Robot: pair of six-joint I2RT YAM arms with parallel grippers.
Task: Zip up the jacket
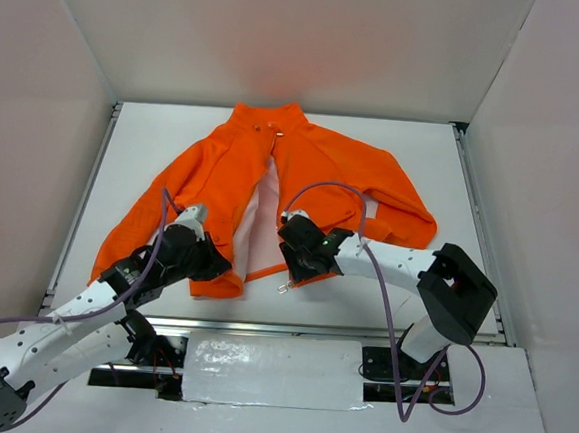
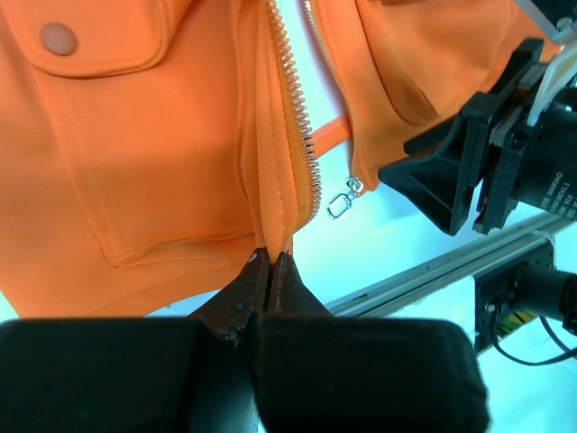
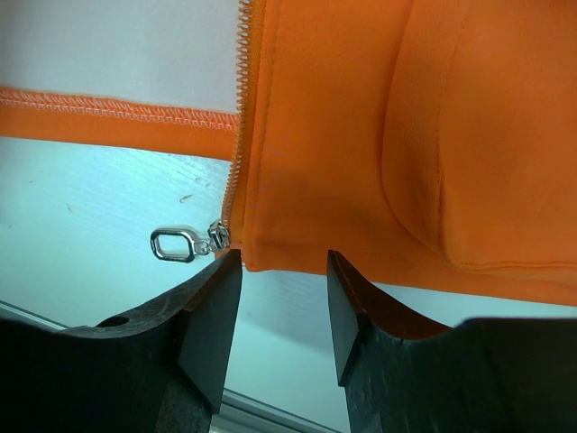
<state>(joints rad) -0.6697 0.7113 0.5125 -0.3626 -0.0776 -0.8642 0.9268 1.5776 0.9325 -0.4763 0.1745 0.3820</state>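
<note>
Two hands are sitting at the near hem of the jacket (image 1: 303,177), which is lying flat on the white bench (image 1: 415,156). Its collar (image 1: 277,120) is pointing away from the arms. The front is lying open from the hem up toward the collar, and the whitish lining (image 1: 262,214) is showing in the gap.

The left hand (image 2: 270,269) is pinching the bottom end of one front edge. Its two dark fingers are pressing together on the orange fabric right where the zipper teeth (image 2: 297,126) are running down to the hem. In the left wrist view a pocket flap with a round snap (image 2: 59,38) is lying on that same panel.

The right hand (image 3: 281,271) is resting at the bottom corner of the other front panel with its fingers spread apart. The hem is lying at the mouth of that gap and is not being clamped. The metal zipper pull (image 3: 176,244) is sticking out sideways onto the bare bench just beside one finger, at the foot of that panel's zipper line.

From the top view, the two front edges are lying apart at the hem, with the left hand (image 1: 211,260) and the right hand (image 1: 296,265) near each other but not touching.
</note>
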